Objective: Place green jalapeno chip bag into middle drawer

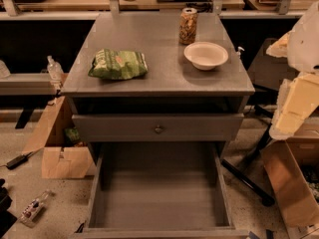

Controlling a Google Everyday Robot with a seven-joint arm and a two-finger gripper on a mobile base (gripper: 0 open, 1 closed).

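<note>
Well left of the gripper at the right edge, the chip bag lies on the cabinet top; I cannot tell whether the gripper is open.

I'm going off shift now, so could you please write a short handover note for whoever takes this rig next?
The end effector is at the right edge of view, beside the cabinet and apart from the bag.
The bag lies on the cabinet top, left of a can and a bowl.
The drawer is pulled open below.
Done: drawer open.
Left: grasp the bag, place it in the drawer.
</note>
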